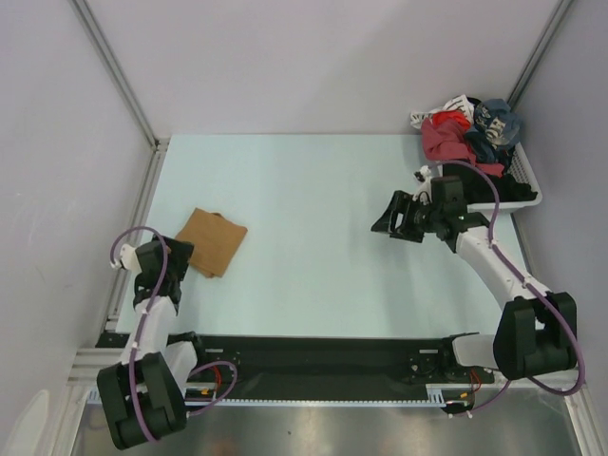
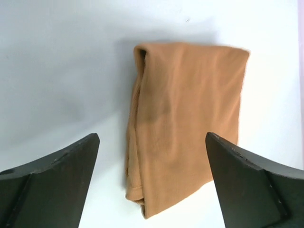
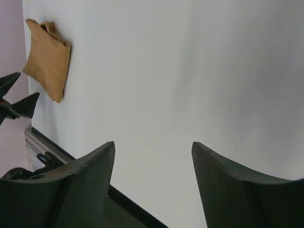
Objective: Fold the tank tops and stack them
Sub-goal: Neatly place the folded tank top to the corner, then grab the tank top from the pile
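At lower left of the top view, my left gripper is spread wide and empty, right at the edge of the folded tan tank top, which lies flat on the table left of centre. Right of centre, my right gripper has its fingers apart, holding nothing. Upper right: white basket with a heap of clothes.

Folded tan tank top lies beside the left gripper.
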{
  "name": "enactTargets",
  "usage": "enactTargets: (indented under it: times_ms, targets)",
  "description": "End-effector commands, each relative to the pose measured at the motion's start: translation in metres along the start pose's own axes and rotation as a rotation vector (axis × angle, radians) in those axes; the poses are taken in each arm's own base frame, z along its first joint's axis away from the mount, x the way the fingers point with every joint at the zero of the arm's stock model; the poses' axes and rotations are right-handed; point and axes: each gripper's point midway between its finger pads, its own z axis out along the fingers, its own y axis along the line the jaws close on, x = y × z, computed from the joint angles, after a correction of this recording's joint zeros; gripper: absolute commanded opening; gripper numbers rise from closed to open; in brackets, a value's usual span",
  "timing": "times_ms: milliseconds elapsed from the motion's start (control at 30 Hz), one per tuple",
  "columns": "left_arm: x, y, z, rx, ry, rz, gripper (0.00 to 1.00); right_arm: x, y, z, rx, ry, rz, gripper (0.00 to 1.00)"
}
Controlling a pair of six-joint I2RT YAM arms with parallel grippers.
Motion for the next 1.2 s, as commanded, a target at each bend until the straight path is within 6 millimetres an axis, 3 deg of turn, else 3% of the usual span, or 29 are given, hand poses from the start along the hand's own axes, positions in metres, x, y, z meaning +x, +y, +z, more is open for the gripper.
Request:
enactTargets:
  times_ms: [0,33,100,167,233,367,400,467,500,533,600,633,700,733,800,833,867,933,967,1000,1067,1167]
  targets:
    - [-0.022,0.001,-0.012,-0.072,-0.057,0.016,1.0,-0.05,-0.001,-0.031,0.08,-0.158,-0.048,0.73]
    - [-0.028,-0.008,-0.016,-0.056,-0.063,0.019,1.0,-0.062,-0.012,-0.038,0.156,-0.203,-0.041,0.76]
    - [-0.03,-0.011,-0.023,-0.054,-0.057,0.036,1.0,-0.093,-0.016,-0.056,0.228,-0.307,-0.042,0.89]
    - [-0.037,-0.015,-0.028,-0.055,-0.073,0.048,1.0,-0.119,-0.032,-0.071,0.351,-0.411,-0.014,1.0]
    - [-0.042,-0.016,-0.032,-0.075,-0.077,0.058,1.0,-0.149,-0.038,-0.089,0.418,-0.528,0.022,1.0]
    - [-0.04,-0.031,-0.038,-0.015,-0.039,0.077,1.0,-0.193,-0.066,-0.102,0.538,-0.676,0.181,1.0]
    - [-0.04,-0.04,-0.039,0.026,-0.035,0.083,1.0,-0.2,-0.079,-0.089,0.566,-0.653,0.218,1.0]
    - [-0.036,-0.058,-0.043,0.105,0.0,0.117,1.0,-0.223,-0.084,-0.096,0.612,-0.695,0.274,0.99]
    - [-0.034,-0.06,-0.044,0.1,0.014,0.133,1.0,-0.226,-0.099,-0.079,0.646,-0.658,0.287,0.98]
    - [-0.033,-0.077,-0.051,0.14,0.025,0.165,1.0,-0.242,-0.093,-0.082,0.64,-0.686,0.282,0.96]
    - [-0.027,-0.09,-0.057,0.155,0.04,0.226,1.0,-0.253,-0.112,-0.08,0.672,-0.703,0.317,0.89]
    - [-0.019,-0.11,-0.066,0.208,0.057,0.27,1.0,-0.258,-0.124,-0.068,0.684,-0.698,0.329,0.88]
    - [-0.003,-0.132,-0.077,0.27,0.086,0.332,1.0,-0.272,-0.128,-0.064,0.681,-0.717,0.334,0.87]
    - [0.0,-0.138,-0.079,0.288,0.091,0.344,1.0,-0.27,-0.142,-0.047,0.703,-0.684,0.337,0.88]
    - [0.023,-0.159,-0.092,0.37,0.146,0.406,1.0,-0.284,-0.146,-0.041,0.715,-0.685,0.323,0.91]
    - [0.028,-0.164,-0.094,0.386,0.154,0.42,1.0,-0.282,-0.159,-0.025,0.74,-0.647,0.316,0.92]
    - [0.034,-0.166,-0.096,0.399,0.164,0.44,1.0,-0.297,-0.154,-0.025,0.737,-0.669,0.29,0.95]
    - [0.046,-0.175,-0.101,0.431,0.178,0.476,1.0,-0.301,-0.159,-0.019,0.804,-0.643,0.241,0.97]
    - [0.048,-0.177,-0.102,0.44,0.178,0.491,1.0,-0.299,-0.175,-0.007,0.845,-0.61,0.228,0.97]
    - [0.051,-0.178,-0.101,0.434,0.181,0.502,1.0,-0.311,-0.155,-0.003,0.841,-0.626,0.167,0.97]
    - [0.058,-0.18,-0.102,0.443,0.195,0.528,1.0,-0.308,-0.167,0.001,0.933,-0.607,0.15,0.95]
    - [0.067,-0.183,-0.103,0.455,0.216,0.555,1.0,-0.308,-0.169,-0.004,0.957,-0.621,0.169,0.95]
